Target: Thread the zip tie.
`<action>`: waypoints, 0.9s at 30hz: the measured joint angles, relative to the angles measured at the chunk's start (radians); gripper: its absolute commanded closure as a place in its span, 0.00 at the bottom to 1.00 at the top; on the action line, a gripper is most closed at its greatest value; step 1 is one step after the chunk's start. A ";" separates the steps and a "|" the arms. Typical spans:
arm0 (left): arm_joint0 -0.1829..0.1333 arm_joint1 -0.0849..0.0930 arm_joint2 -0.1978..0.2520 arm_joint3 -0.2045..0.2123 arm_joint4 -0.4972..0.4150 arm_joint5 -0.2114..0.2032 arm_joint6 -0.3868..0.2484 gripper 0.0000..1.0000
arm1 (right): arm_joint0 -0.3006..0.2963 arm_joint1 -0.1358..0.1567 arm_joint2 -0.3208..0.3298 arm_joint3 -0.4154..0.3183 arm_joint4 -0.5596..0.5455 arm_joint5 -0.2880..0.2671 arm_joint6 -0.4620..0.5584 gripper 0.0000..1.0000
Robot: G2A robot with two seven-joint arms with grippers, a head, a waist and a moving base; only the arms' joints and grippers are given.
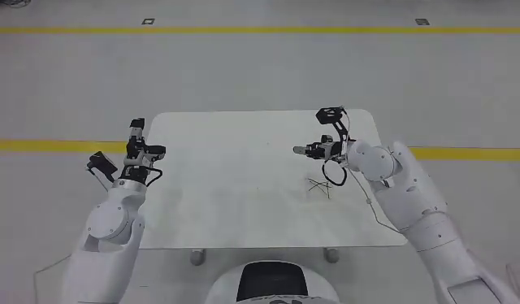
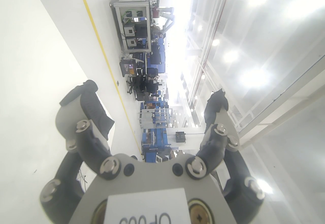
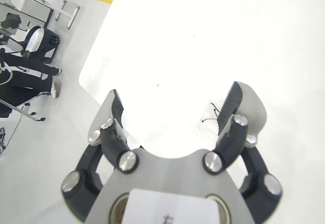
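A few thin dark zip ties lie in a loose tangle on the white table, toward its right side. My right gripper hovers just beyond them, pointing toward the table's middle, open and holding nothing. In the right wrist view the right gripper has its jaws wide apart, and a strand of the zip ties shows beside one ribbed pad. My left gripper sits at the table's left edge, aimed away from the ties. In its own view the left gripper is open and holds nothing.
The tabletop is bare apart from the ties. Its rounded corners and edges drop to a grey floor with yellow lines. Workstations and equipment stand far off in the room.
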 measured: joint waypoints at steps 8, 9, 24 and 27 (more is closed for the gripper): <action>0.000 0.000 0.000 0.000 0.000 0.000 0.000 0.00 | 0.012 0.004 -0.013 -0.013 -0.032 -0.026 0.024 0.00; 0.000 0.000 0.000 0.000 0.000 0.000 0.000 0.00 | 0.023 0.006 -0.022 -0.016 -0.075 -0.049 0.049 0.00; 0.000 0.000 0.000 0.000 0.000 0.000 0.000 0.00 | 0.136 -0.014 -0.193 0.064 -0.249 -0.156 0.276 0.00; 0.000 0.000 0.000 0.000 0.000 0.000 0.000 0.00 | 0.136 -0.014 -0.192 0.063 -0.250 -0.155 0.275 0.00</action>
